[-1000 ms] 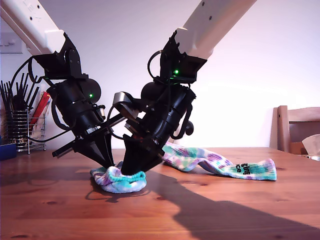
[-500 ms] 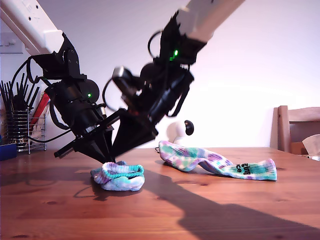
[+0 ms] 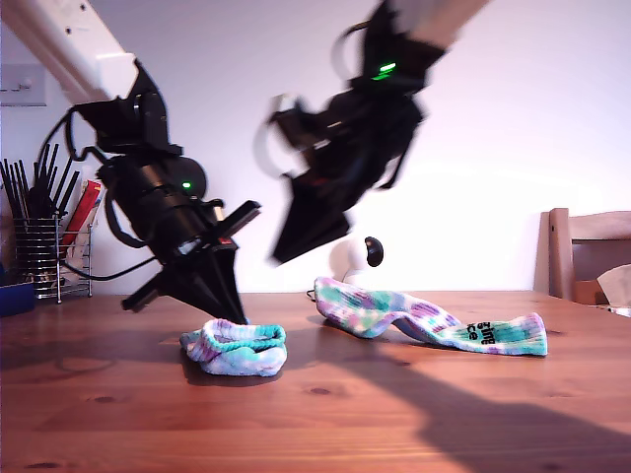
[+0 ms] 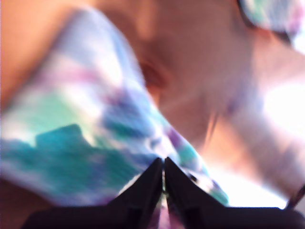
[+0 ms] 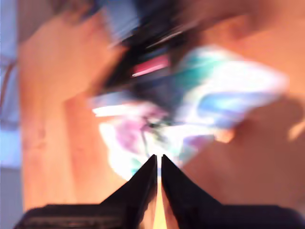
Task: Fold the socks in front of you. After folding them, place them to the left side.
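One tie-dyed sock (image 3: 235, 348) lies rolled into a small bundle on the wooden table (image 3: 394, 424), toward the exterior view's left. The other sock (image 3: 424, 320) lies stretched out behind it to the exterior view's right, black lettering near its end. My first gripper (image 3: 235, 315) is shut, its tips just above the bundle; the first wrist view shows the blurred sock (image 4: 86, 129) close beyond the shut gripper (image 4: 164, 164). My second gripper (image 3: 281, 258) hangs blurred in the air, higher up. It is shut (image 5: 158, 162) and looks down on the bundle (image 5: 224, 100) and the first gripper (image 5: 143, 62).
A wire rack of dark utensils (image 3: 39, 246) and a blue object (image 3: 15, 296) stand at the exterior view's left edge. A wooden chair (image 3: 587, 251) is at its right edge. A small white and black object (image 3: 360, 256) sits behind the socks.
My second gripper has lifted off the rolled sock and swung up and to the exterior view's right. My first gripper has risen slightly, leaving the bundle on the table.
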Robot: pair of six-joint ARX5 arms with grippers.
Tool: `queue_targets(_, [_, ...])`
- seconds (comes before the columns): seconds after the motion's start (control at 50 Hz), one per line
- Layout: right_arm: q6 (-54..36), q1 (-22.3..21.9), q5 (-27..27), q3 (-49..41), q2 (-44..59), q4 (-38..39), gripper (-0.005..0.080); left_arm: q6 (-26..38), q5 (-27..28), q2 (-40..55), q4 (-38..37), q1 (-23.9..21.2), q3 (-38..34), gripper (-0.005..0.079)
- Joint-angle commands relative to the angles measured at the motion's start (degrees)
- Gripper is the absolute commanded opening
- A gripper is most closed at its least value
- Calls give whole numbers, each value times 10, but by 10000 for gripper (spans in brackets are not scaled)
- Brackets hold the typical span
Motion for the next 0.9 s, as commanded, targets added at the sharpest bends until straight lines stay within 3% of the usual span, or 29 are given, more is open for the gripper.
queue_targets(0.0, [-1, -14, -3, 15, -16, -2, -12, 13, -17, -13, -10, -9, -10, -20])
queue_targets(0.2, [-1, -42, -4, 15, -16, -7, -12, 17, -87, -13, -16, -21, -16, -20])
queue_targets(0.58, [-2, -52, -2, 15, -16, -9, -12, 46, -177, -13, -35, -16, -63, -20])
queue_targets(0.88, [-2, -61, 2, 15, -16, -8, -12, 63, -264, -13, -74, 16, -63, -20])
